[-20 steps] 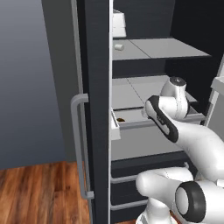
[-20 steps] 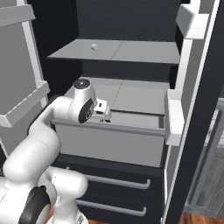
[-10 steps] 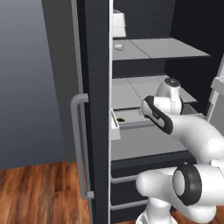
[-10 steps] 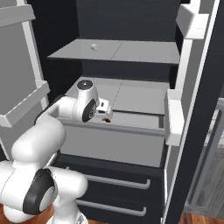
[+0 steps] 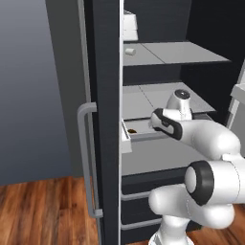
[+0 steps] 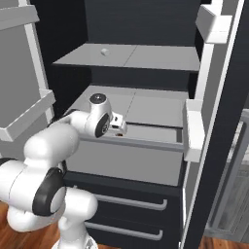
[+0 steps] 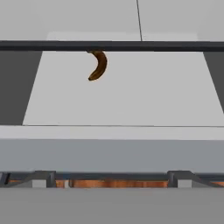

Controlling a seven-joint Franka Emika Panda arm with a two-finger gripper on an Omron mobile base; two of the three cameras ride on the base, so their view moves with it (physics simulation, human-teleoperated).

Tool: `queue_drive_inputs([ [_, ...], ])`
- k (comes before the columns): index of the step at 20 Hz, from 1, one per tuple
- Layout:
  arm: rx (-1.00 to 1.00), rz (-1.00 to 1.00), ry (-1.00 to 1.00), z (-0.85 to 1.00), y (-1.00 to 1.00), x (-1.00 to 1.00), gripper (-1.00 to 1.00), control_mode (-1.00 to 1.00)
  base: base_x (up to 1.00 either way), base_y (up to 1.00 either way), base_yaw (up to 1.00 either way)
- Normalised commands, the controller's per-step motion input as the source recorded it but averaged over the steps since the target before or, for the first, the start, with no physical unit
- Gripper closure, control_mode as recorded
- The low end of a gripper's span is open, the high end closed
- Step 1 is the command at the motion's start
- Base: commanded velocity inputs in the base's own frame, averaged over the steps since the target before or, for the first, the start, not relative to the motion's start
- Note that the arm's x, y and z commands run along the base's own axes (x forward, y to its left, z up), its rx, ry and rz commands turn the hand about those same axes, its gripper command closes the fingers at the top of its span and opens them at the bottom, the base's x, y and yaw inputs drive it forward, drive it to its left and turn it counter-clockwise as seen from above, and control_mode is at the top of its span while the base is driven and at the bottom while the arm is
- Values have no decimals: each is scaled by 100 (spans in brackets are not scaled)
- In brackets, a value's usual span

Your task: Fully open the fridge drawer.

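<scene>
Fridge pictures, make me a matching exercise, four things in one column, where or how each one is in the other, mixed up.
Things:
1. wide light-grey box fridge drawer
2. small curved brown object
3. small pale lump
4. two dark lower drawers with thin grey bars

Places or states:
A. on the upper flat grey shelf
B. pulled partly out, tool at its front edge
C. shut, below the box drawer
D. lying inside the box drawer, near its back

Pairs: 1-B, 2-D, 3-A, 4-C
</scene>
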Motion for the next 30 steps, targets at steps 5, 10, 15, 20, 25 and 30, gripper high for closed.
queue_drive_inputs([
  [5,1,-3,0,-25,0,32,-100,-100,0,0,0],
  [10,1,-2,0,-27,0,29,-100,-100,0,0,0],
  [15,0,0,1,-25,0,16,-100,-100,0,0,0],
  [20,0,0,9,-25,0,-28,-100,-100,0,0,0],
  [25,0,0,2,-34,0,-87,-100,-100,0,0,0],
  [30,0,0,3,-43,0,-99,-100,-100,0,0,0],
])
